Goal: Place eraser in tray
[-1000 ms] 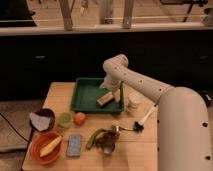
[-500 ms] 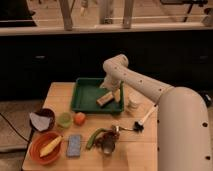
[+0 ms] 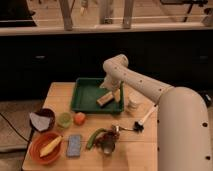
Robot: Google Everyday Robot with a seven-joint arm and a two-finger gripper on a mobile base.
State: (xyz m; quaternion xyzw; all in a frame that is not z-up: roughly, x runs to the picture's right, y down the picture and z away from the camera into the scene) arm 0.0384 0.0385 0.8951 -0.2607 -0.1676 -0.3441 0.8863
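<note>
The dark green tray [image 3: 85, 97] sits at the back middle of the wooden table. The tan eraser [image 3: 105, 99] lies inside the tray near its right end, at a slant. My gripper [image 3: 112, 90] hangs down from the white arm over the tray's right end, just above and beside the eraser. Whether it touches the eraser I cannot tell.
A white jar [image 3: 133, 103] stands right of the tray. In front are a dark bowl [image 3: 42, 119], a green cup [image 3: 64, 119], an orange fruit [image 3: 79, 118], an orange bowl [image 3: 44, 148] with a banana, a blue-grey pad [image 3: 74, 145], a green vegetable [image 3: 94, 137] and a white-handled brush [image 3: 145, 119].
</note>
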